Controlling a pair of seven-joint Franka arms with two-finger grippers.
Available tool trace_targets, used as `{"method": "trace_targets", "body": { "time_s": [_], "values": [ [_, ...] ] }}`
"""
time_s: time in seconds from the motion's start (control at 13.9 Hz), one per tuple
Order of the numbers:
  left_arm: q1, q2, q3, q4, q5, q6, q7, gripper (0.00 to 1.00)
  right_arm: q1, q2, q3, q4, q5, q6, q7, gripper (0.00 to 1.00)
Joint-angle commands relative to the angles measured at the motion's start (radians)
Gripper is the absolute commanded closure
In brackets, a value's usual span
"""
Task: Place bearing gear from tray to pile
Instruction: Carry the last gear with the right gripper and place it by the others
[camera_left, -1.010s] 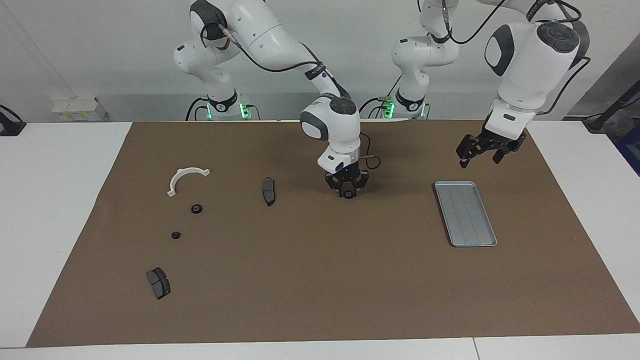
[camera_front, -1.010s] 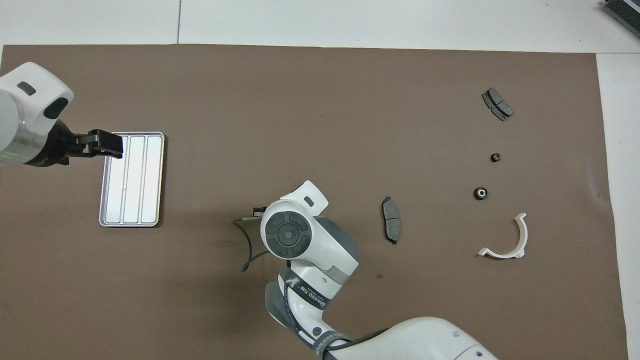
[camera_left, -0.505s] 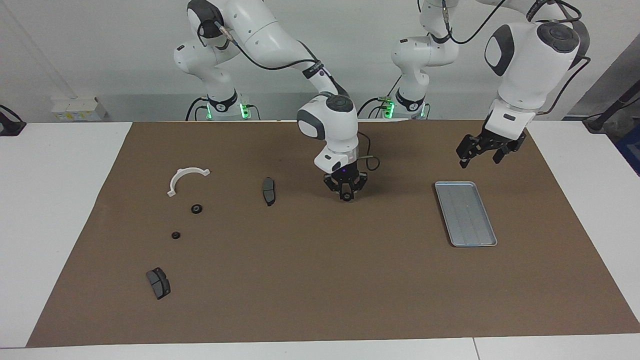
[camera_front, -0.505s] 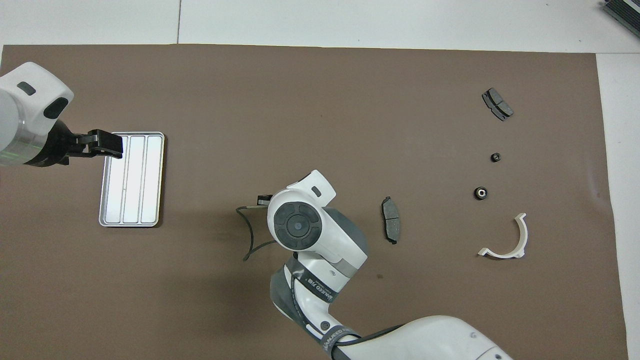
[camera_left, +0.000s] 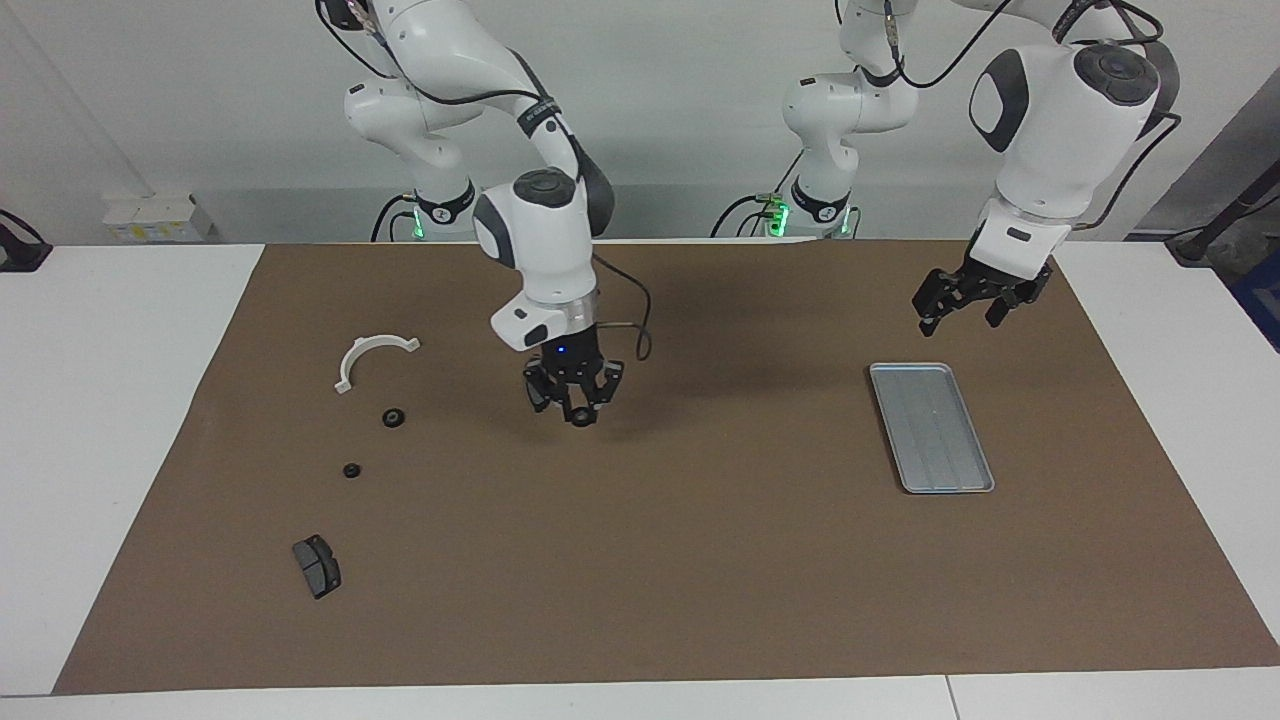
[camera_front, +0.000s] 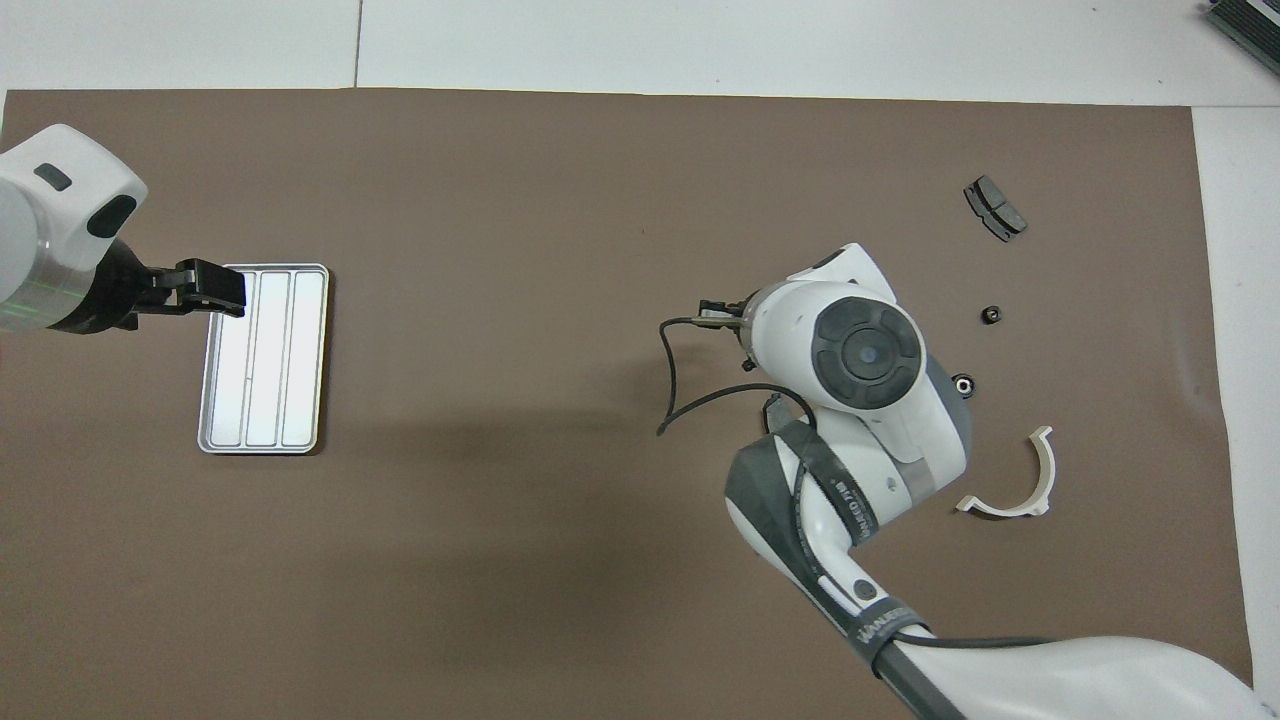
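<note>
A small black bearing gear sits between the fingertips of my right gripper, which is shut on it well above the mat, over the middle brake pad. In the overhead view the right arm's wrist hides that gripper and the gear. The silver-grey ribbed tray lies toward the left arm's end with nothing on it. The pile's white half-ring bracket lies toward the right arm's end. My left gripper hangs open over the mat by the tray's robot-side end and waits.
Two more small black gears lie on the brown mat next to the bracket. A dark grey brake pad lies farther from the robots than they do.
My right arm has carried the gear from the table's middle toward the right arm's end, now covering the middle brake pad. The left arm has not moved.
</note>
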Motion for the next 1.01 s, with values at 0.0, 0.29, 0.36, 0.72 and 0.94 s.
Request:
{"method": "trace_targets", "body": {
  "time_s": [0.0,0.29,0.36,0.72,0.94],
  "values": [
    [0.009,-0.027,-0.003,-0.028,-0.011,0.002,0.003,0.0,-0.113,-0.021,0.015,-0.05,-0.019,0.013,-0.143,1.0],
    [0.009,-0.027,-0.003,-0.028,-0.011,0.002,0.003,0.0,-0.236,0.036,0.015,-0.008,-0.007,0.013,-0.321,1.0],
    [0.009,-0.027,-0.003,-0.028,-0.011,0.002,0.003,0.0,-0.268,0.059,0.015,0.01,-0.007,0.013,-0.37,1.0],
    [0.009,-0.027,-0.003,-0.028,-0.011,0.0,0.003,0.0,-0.313,0.16,0.018,0.085,0.107,0.007,-0.401,0.86],
    [0.009,-0.029,-0.003,-0.028,-0.011,0.002,0.003,0.0,-0.308,0.186,0.018,0.091,0.11,0.02,-0.412,0.55]
  ]
}}
